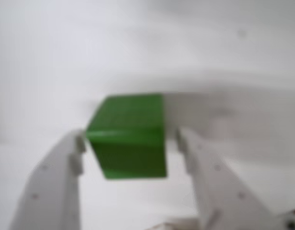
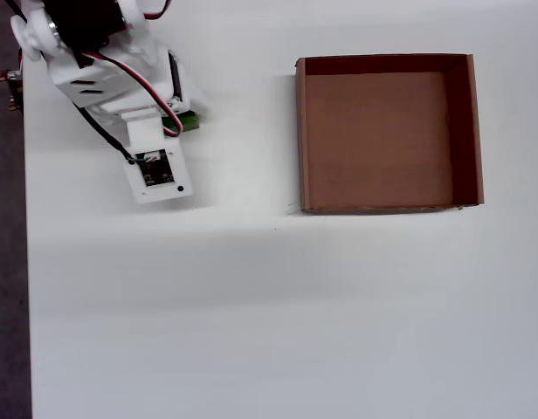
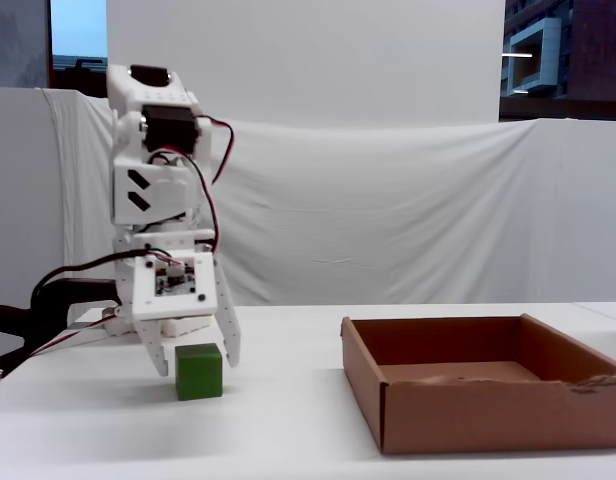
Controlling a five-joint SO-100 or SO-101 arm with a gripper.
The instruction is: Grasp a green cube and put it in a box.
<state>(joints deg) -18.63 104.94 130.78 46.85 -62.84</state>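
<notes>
The green cube rests on the white table between my gripper's two white fingers. The jaws are open around it; the left finger is at the cube's corner and a small gap shows on the right. In the fixed view the cube stands on the table at the left, with the gripper straddling it from above. In the overhead view only a sliver of the cube shows under the arm. The brown cardboard box lies empty at the upper right, well apart from the cube; it also shows in the fixed view.
The arm's body and camera mount cover the cube's spot from above. The table's left edge runs close to the arm. A white cloth backdrop hangs behind the table.
</notes>
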